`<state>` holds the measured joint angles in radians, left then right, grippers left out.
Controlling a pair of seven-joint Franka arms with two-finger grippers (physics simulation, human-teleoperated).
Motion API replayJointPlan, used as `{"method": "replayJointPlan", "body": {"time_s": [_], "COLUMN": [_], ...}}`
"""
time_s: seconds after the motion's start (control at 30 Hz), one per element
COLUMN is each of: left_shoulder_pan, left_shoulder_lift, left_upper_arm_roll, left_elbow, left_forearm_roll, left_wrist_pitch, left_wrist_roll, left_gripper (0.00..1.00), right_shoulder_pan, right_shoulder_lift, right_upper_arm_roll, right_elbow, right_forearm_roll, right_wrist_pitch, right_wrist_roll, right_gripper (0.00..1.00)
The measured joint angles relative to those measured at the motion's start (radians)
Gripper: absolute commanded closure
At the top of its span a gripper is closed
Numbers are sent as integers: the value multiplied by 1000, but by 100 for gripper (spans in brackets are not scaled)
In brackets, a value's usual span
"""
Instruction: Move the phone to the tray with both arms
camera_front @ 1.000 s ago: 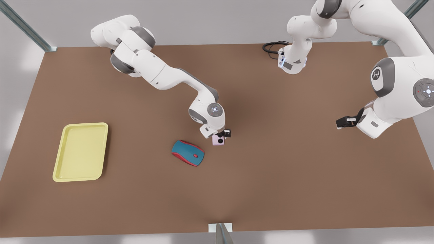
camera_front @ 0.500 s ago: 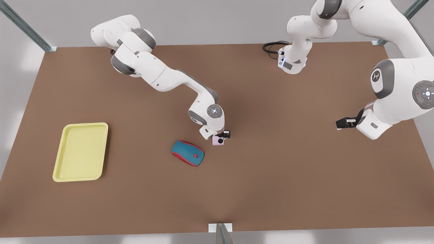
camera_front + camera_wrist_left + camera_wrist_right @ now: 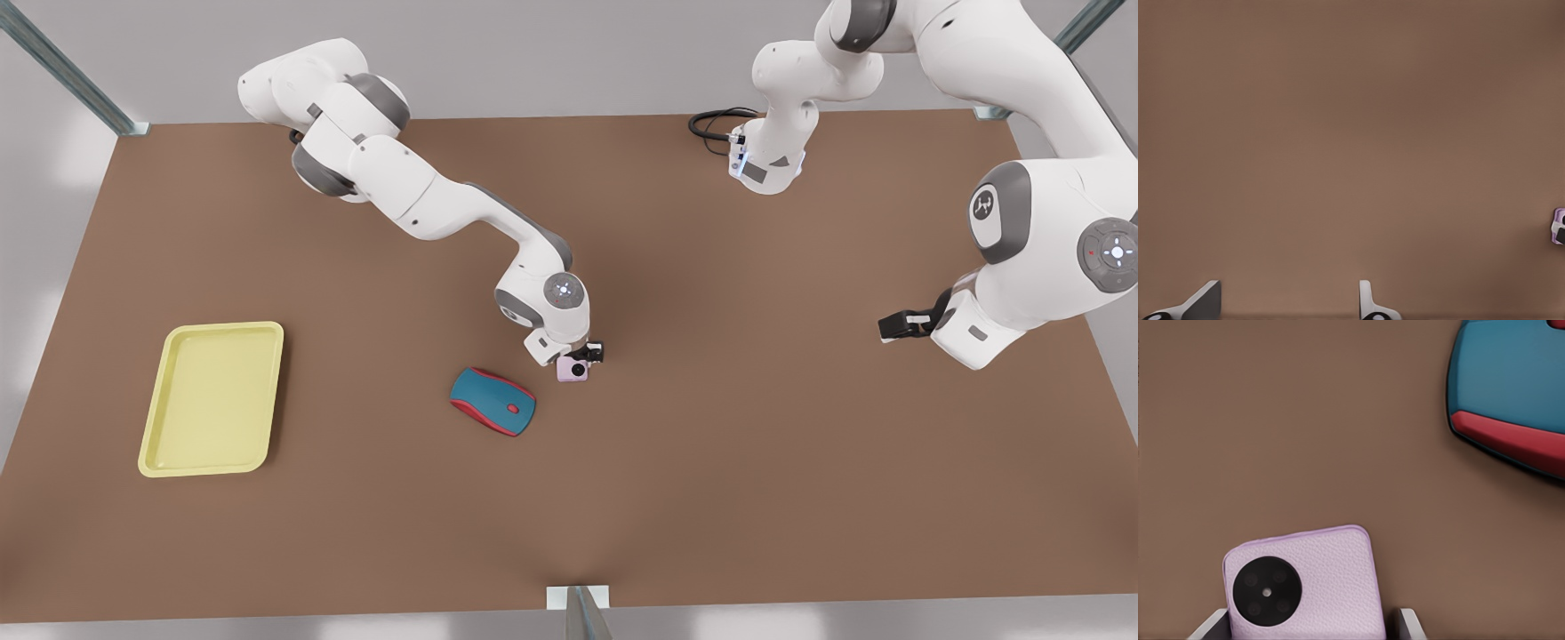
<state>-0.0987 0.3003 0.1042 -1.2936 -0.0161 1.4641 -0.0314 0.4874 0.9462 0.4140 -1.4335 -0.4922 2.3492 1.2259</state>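
The pale pink phone (image 3: 573,368) lies flat on the brown table (image 3: 711,462) near its middle, camera side up (image 3: 1305,587). My right gripper (image 3: 582,359) is down over it, open, with one finger (image 3: 1213,625) on each side of the phone (image 3: 1313,623) and a thin gap on one side. My left gripper (image 3: 892,326) hangs open (image 3: 1290,297) above bare table at the front view's right, far from the phone (image 3: 1559,227). The pale yellow tray (image 3: 151,427) sits at the front view's left.
A teal-blue mouse (image 3: 492,401) with red trim lies just to the front view's left of the phone, close to the right gripper (image 3: 1511,393). A black cable (image 3: 711,124) coils at the table's far edge by an arm base.
The left arm at the front view's right drifted slightly, its gripper edging a little toward the middle. The right gripper settled a touch over the phone, which has not moved.
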Motion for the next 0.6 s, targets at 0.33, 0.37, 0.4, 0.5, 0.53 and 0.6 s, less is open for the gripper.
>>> {"method": "replayJointPlan", "body": {"time_s": [0.33, 0.37, 0.4, 0.5, 0.53, 0.6], "left_shoulder_pan": [1, 1, 1, 1, 1, 1], "left_shoulder_lift": [2, 3, 3, 4, 4, 5], "left_upper_arm_roll": [6, 6, 6, 6, 6, 6], "left_elbow": [0, 0, 0, 0, 1, 1], "left_forearm_roll": [-1, -1, -1, -2, -2, -3], "left_wrist_pitch": [3, 4, 4, 5, 6, 6], "left_wrist_roll": [1, 1, 1, 1, 1, 1], "left_gripper": [0, 0, 0, 0, 0, 0], "right_shoulder_pan": [-2, -2, -2, -3, -3, -4], "right_shoulder_lift": [-5, -6, -6, -6, -8, -9], "right_upper_arm_roll": [-2, -2, -2, -2, -2, -2], "right_elbow": [-2, -3, -3, -4, -4, -4], "right_forearm_roll": [1, 1, 1, 1, 1, 1], "right_wrist_pitch": [3, 3, 3, 4, 4, 4], "right_wrist_roll": [-7, -7, -8, -10, -10, -12], "right_gripper": [19, 19, 19, 19, 20, 20]}}
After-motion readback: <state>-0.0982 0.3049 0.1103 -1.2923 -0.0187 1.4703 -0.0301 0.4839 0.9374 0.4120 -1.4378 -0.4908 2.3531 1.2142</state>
